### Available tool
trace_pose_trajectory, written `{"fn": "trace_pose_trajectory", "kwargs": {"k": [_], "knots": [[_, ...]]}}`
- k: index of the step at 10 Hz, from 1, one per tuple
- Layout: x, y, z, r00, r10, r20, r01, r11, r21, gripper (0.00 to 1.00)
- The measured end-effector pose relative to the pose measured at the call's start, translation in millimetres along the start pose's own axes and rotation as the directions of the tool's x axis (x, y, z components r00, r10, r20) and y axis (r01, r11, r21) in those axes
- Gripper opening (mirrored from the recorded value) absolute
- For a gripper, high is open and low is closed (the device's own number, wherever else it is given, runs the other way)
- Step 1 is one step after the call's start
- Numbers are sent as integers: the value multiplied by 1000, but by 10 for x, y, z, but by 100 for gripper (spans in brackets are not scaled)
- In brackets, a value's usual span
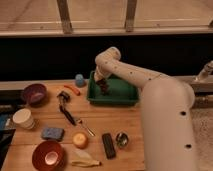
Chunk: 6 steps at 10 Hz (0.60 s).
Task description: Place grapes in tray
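The green tray stands at the back of the wooden table, right of centre. My gripper hangs over the tray's left part, at the end of my white arm. The grapes, a small dark reddish bunch, show right below the gripper, inside the tray's walls. I cannot tell whether they rest on the tray floor or hang from the gripper.
A dark purple bowl and a white cup stand at the left. A red bowl, an orange fruit, a blue sponge, a banana, a black bar and a brush lie in front. A blue cup stands left of the tray.
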Motion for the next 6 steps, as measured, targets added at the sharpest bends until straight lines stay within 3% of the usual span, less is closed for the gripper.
{"fn": "trace_pose_trajectory", "kwargs": {"k": [1,2,4,6], "knots": [[5,-3,6,999,4,43,0,995,-96,80],[6,-15,-12,998,9,64,1,986,-164,80],[-9,20,-20,997,10,80,7,978,-211,80],[-6,-10,-34,996,14,83,4,977,-212,80]]}}
